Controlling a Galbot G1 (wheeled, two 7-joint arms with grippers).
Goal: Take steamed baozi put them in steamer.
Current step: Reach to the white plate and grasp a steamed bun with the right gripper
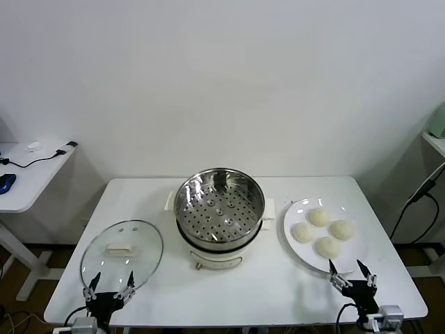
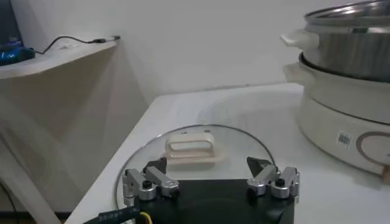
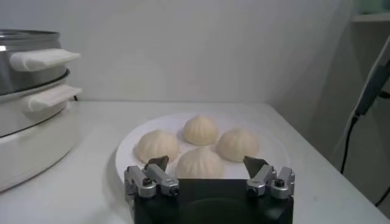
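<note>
A white table [image 1: 229, 292] stands against a plain wall. At its centre sits the steamer [image 1: 220, 207], a shiny steel basket with a perforated floor on a cream-white electric cooker base; the basket holds nothing. Towards the right edge of the table lies a flat white plate [image 1: 297, 243] carrying all four steamed baozi [image 1: 324, 232], pale domed buns grouped closely together. Towards the front left corner lies a round glass lid [image 1: 122, 254] with a white handle, off the steamer and flat on the table. The right gripper [image 1: 352, 279] hovers at the front edge, just before the plate, its fingers spread apart and holding nothing; the right wrist view shows the buns directly ahead of it. The left gripper [image 1: 108, 289] rests by the front left corner, over the near rim of the lid, also spread wide and empty. The task appears not yet begun: no bun is in the steamer, and all four are left to move.
</note>
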